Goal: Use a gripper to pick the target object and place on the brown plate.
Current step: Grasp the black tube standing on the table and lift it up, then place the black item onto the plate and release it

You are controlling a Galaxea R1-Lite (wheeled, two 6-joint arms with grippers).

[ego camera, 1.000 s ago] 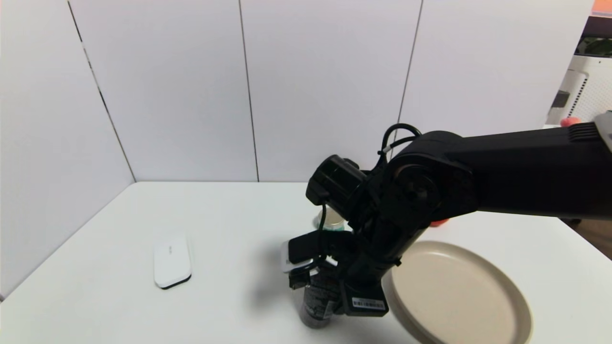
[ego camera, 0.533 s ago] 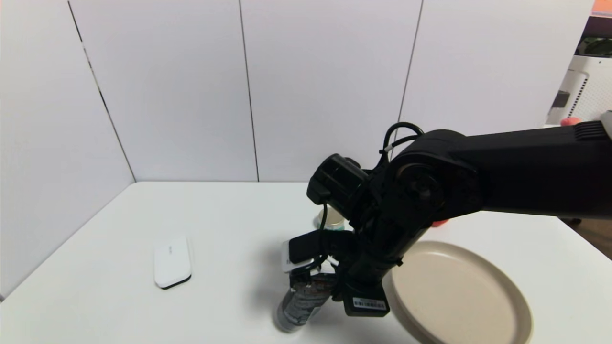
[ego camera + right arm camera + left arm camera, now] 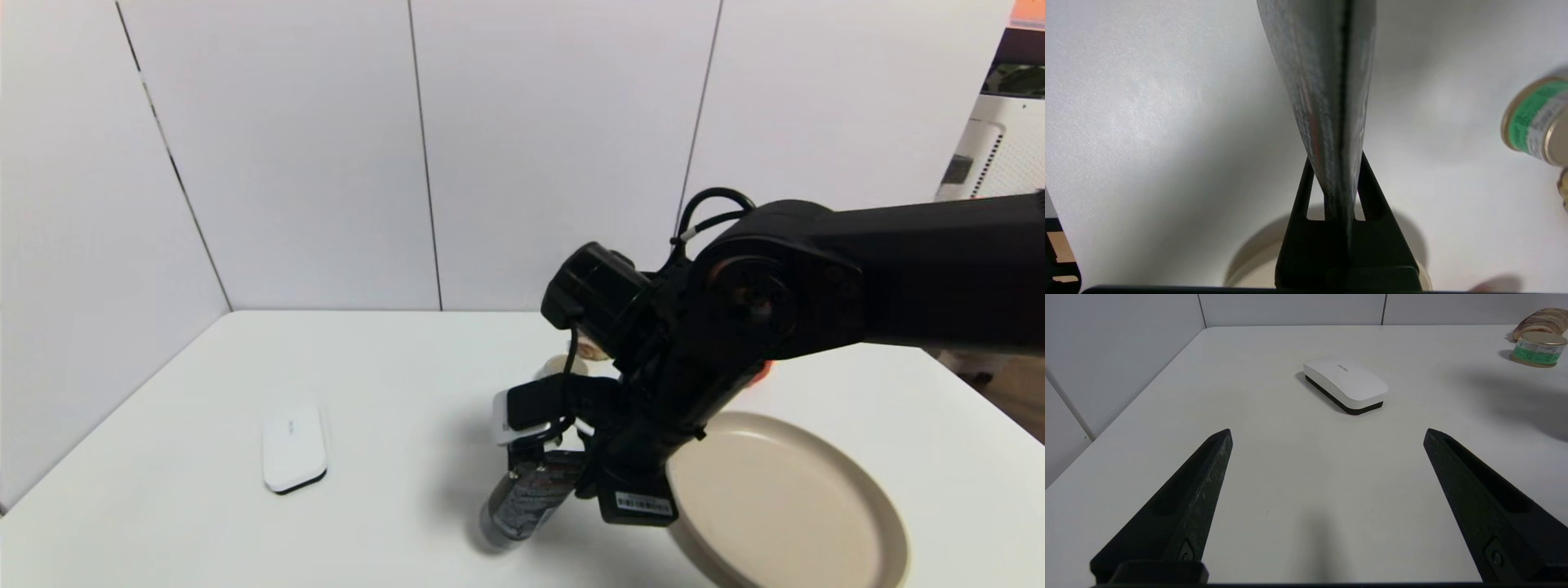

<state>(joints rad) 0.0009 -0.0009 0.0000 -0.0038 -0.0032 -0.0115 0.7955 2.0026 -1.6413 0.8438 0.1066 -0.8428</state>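
Observation:
My right gripper (image 3: 571, 474) is shut on the crimped end of the black squeeze tube (image 3: 526, 502). The tube hangs tilted, cap end down and to the left, just above the white table (image 3: 392, 367). In the right wrist view the tube (image 3: 1327, 94) runs out from between the two closed fingers (image 3: 1306, 183). The brown plate (image 3: 784, 506) lies on the table just right of the gripper; its rim shows behind the fingers in the right wrist view (image 3: 1249, 261). My left gripper (image 3: 1327, 435) is open and empty, low over the table's left part.
A white and black eraser-like block (image 3: 294, 447) lies at the left, also in the left wrist view (image 3: 1347, 384). A green-sided tin (image 3: 1535, 120) stands behind the gripper, with a shell-like object (image 3: 1541, 319) beyond it. Something red-orange (image 3: 761, 374) is mostly hidden behind the right arm.
The right gripper has lifted and shifted slightly right with the tube in it. The tube has swung from nearly upright to tilted, cap end out to the left.

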